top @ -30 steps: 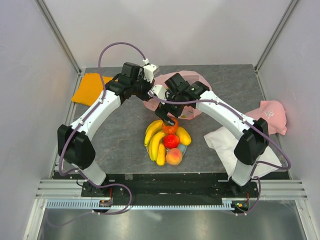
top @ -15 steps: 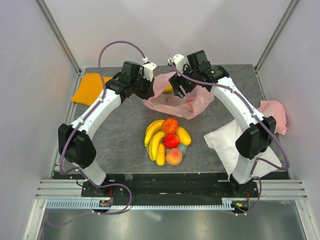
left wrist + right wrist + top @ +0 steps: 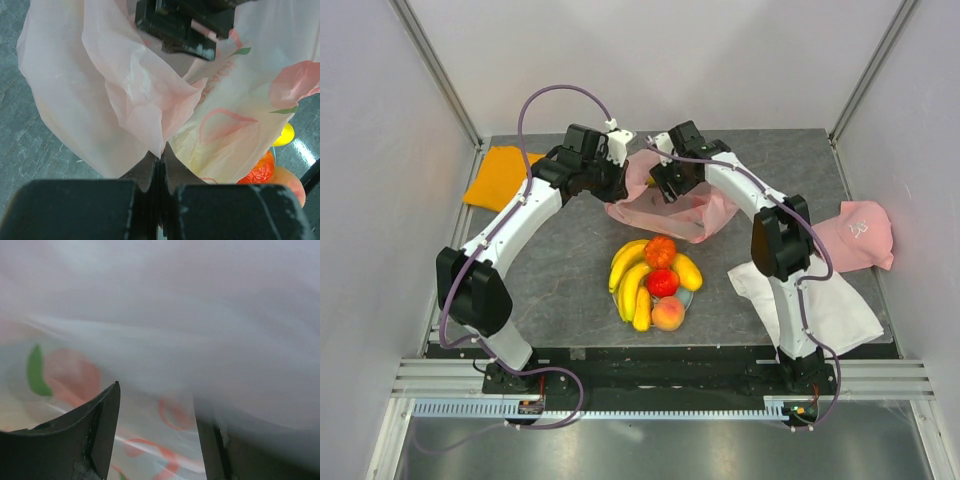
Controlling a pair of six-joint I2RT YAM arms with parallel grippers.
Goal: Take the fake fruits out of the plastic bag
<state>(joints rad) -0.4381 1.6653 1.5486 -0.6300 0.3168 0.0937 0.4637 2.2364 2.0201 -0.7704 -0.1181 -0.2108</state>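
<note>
The pink plastic bag lies crumpled at the back of the table. My left gripper is shut on its thin edge, and the film is pinched between the fingertips. My right gripper is at the bag's mouth with its jaws apart. Printed bag film fills that wrist view and veils the right finger. Fake fruits lie in a pile in front of the bag: a banana bunch, an orange piece, a red one and a peach one. A yellow fruit is inside the bag, partly hidden.
A folded orange cloth lies at the back left. A pink cap and a white cloth are on the right. Frame posts and white walls close in the table on three sides.
My right arm has swung from above the fruit pile back to the bag, and its jaws have narrowed. The left gripper has kept its hold on the bag.
</note>
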